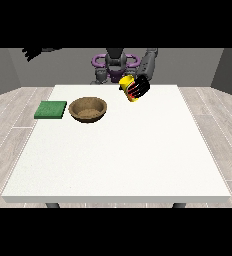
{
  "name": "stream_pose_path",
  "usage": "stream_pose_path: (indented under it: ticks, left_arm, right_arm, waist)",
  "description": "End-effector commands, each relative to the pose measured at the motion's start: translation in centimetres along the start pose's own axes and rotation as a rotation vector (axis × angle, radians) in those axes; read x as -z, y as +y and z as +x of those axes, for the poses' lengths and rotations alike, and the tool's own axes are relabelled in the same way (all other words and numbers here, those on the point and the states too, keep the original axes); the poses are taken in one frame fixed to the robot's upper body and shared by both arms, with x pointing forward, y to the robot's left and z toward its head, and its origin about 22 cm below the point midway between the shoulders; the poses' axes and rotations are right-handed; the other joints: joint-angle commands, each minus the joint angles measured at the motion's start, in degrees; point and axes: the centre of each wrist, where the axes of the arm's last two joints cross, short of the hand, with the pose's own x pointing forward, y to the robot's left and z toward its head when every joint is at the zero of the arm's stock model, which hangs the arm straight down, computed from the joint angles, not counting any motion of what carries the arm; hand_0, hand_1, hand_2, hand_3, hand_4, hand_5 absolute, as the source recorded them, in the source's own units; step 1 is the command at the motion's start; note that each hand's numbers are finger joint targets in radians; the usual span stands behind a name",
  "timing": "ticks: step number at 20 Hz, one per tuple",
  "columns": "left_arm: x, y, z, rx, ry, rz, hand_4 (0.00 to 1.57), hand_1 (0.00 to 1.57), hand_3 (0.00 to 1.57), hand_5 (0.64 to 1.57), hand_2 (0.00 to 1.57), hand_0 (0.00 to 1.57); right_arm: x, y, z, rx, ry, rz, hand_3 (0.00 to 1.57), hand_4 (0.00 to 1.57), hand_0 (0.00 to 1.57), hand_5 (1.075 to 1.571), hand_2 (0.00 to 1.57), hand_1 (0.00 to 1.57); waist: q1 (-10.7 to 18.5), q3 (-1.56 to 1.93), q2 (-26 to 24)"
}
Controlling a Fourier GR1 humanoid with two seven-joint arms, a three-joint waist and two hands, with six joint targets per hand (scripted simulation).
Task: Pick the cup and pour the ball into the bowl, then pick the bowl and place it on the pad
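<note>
A yellow cup (126, 85) hangs tilted above the table's far side, right of the middle. The hand at the view's right (139, 88) has its black fingers curled round the cup. A brown bowl (88, 109) stands on the table to the cup's lower left, apart from it. I cannot see a ball. A green square pad (51, 110) lies at the table's left edge, left of the bowl. The hand at the view's left (34, 52) is raised high at the upper left, away from the table; how its fingers lie does not show.
The large white table (118, 160) stretches toward the camera in front of the bowl and pad. The robot's torso (115, 64) stands behind the far edge.
</note>
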Motion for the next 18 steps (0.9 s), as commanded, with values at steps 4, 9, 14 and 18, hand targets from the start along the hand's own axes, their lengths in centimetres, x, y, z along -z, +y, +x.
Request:
stream_pose_path:
  ticks: [4, 9, 14, 18]
  left_arm:
    - [1.7, -5.7, 7.2, 0.264, -0.104, -0.085, 1.15, 1.33, 1.57, 1.551, 1.57, 1.33]
    - [3.5, -6.8, 10.6, 0.384, -0.074, -0.177, 1.15, 1.33, 1.57, 1.551, 1.57, 1.33]
    - [1.0, -9.0, 10.5, 0.652, -0.210, -0.240, 1.11, 1.26, 1.57, 1.562, 1.57, 1.26]
    - [2.2, -9.3, 11.7, 0.828, -0.221, -0.285, 1.00, 0.32, 1.40, 1.564, 1.57, 0.32]
  right_arm:
    - [-0.6, -3.4, -1.8, 0.037, 0.112, -0.035, 0.24, 0.29, 0.00, 1.566, 0.00, 0.00]
    - [-0.3, -0.4, -3.8, 0.049, 0.160, -0.050, 0.00, 0.39, 0.00, 1.569, 0.00, 0.00]
    - [-0.3, -3.2, -3.5, 0.051, 0.149, -0.069, 0.00, 0.43, 0.00, 1.570, 0.00, 0.00]
    - [-0.6, -3.9, -3.3, 0.026, 0.160, -0.080, 0.18, 0.44, 0.00, 1.570, 0.00, 0.00]
  waist:
    - [1.18, 0.07, -6.57]
    - [2.92, -0.14, -9.36]
    - [3.33, -0.07, -8.65]
    - [4.30, -0.11, -9.71]
